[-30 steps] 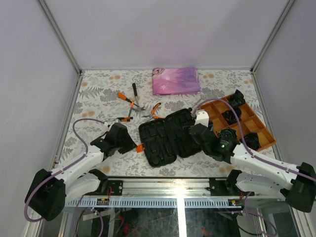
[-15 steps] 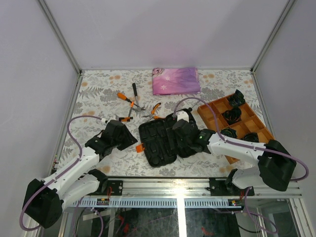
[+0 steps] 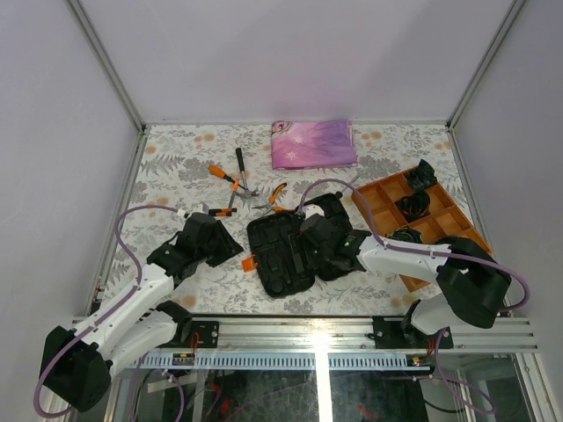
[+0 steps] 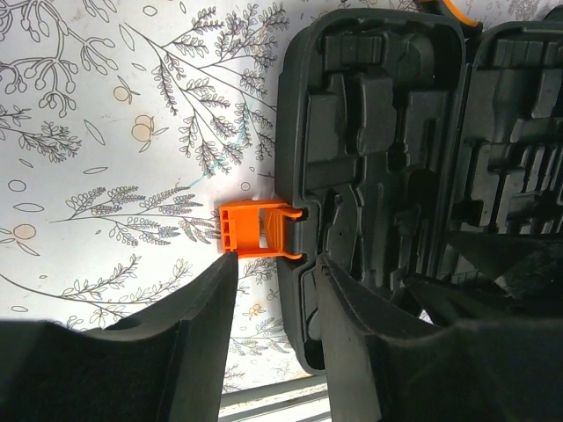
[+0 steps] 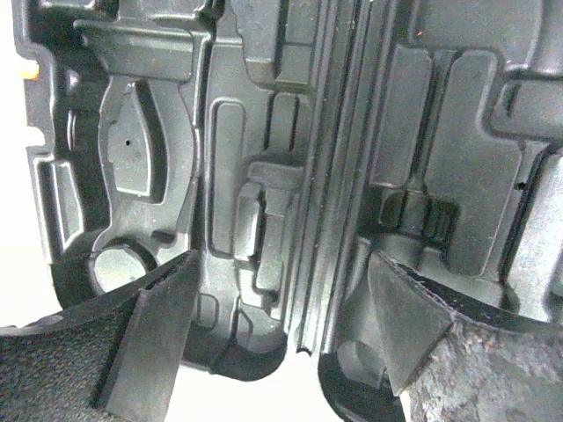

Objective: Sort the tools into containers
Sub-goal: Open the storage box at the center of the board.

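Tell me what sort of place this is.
Probably a robot lab test cell: plain white walls on aluminium framing box in a floral-covered table, and the left arm and right arm are mounted on a rail at its near edge.

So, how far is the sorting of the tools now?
Done: the tool case lies open on the table, its moulded slots empty. In hand: nothing is held; the left gripper is open at the orange latch, the right gripper open above the case's middle. To do: the hammer and the orange-handled tools lie on the table behind the case, none sorted.
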{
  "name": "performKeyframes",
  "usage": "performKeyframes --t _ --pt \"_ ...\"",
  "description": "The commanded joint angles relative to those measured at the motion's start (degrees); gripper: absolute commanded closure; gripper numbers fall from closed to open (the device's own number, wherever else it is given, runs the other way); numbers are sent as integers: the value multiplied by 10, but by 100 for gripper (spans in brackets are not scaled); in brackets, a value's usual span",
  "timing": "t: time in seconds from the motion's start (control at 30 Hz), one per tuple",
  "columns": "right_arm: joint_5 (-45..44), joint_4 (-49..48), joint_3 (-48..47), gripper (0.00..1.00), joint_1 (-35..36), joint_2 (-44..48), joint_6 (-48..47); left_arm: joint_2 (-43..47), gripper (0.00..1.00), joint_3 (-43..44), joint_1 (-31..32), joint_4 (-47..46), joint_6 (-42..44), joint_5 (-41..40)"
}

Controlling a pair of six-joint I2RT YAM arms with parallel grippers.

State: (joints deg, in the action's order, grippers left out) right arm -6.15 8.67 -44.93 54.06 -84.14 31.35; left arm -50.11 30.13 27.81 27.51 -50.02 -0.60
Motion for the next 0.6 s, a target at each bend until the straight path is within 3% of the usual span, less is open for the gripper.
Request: performKeyframes --t 0.0,0.4,0.57 --pt "48 -29 5 18 6 -1 29 -1 60 9 -7 2 14 11" --pt "72 5 -10 22 67 6 51 -7 58 27 -8 -12 49 34" --pt "13 38 -6 22 68 62 57 -9 57 24 -9 -13 56 35"
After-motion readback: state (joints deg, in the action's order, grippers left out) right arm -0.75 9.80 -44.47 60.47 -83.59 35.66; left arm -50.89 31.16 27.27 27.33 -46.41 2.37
